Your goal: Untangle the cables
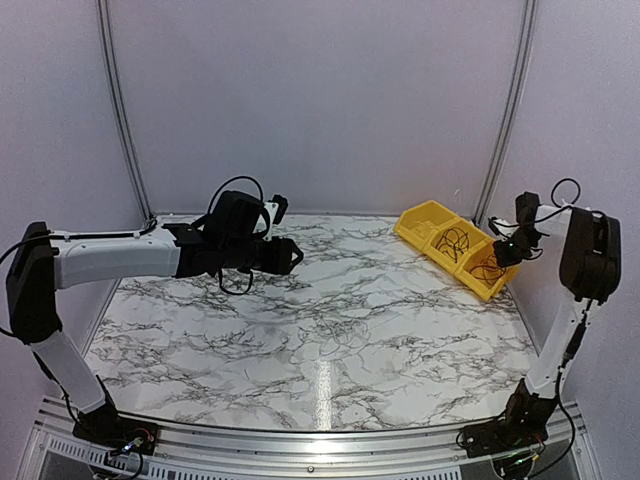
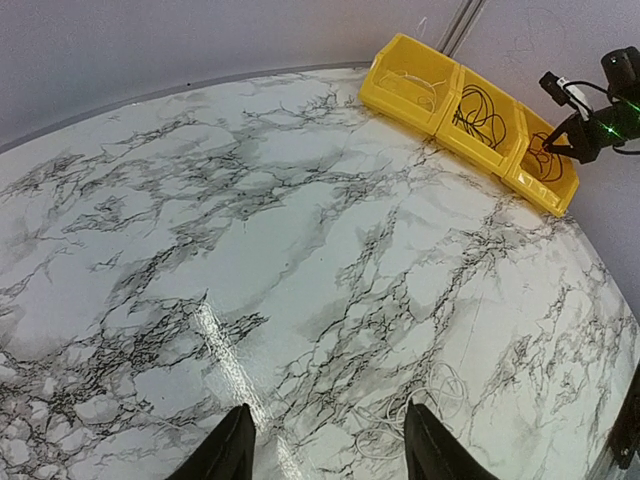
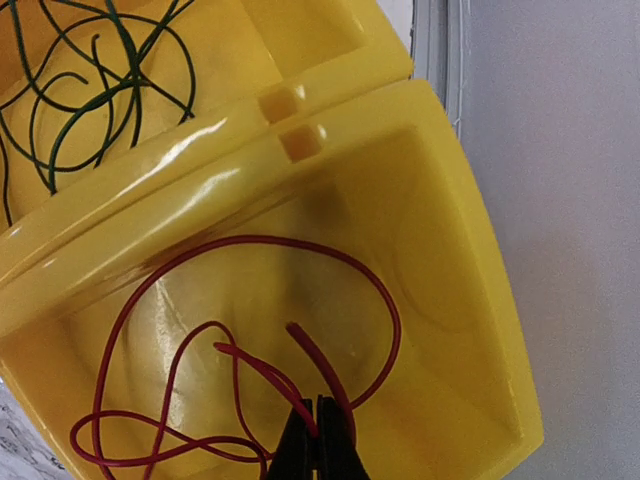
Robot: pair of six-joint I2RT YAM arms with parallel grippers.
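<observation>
The left arm reaches out level from the left side over the marble table (image 1: pixel 300 330), its left gripper (image 2: pixel 325 455) half open above the surface. At the far right the right arm stands tall, wrist bent down into the end yellow bin (image 3: pixel 480 300). The right gripper (image 3: pixel 318 438) is pressed together, pinching the red cable (image 3: pixel 250 243) there. The dark cable (image 3: pixel 95 95) lies coiled in the neighbouring bin (image 3: pixel 330 40).

Table (image 1: pixel 300 330): white marble pattern, grey-black veining. Bins (image 1: pixel 420 215), far right: yellow. Red cable (image 3: pixel 250 238) in one; dark cable (image 2: pixel 483 105) adjacent.
</observation>
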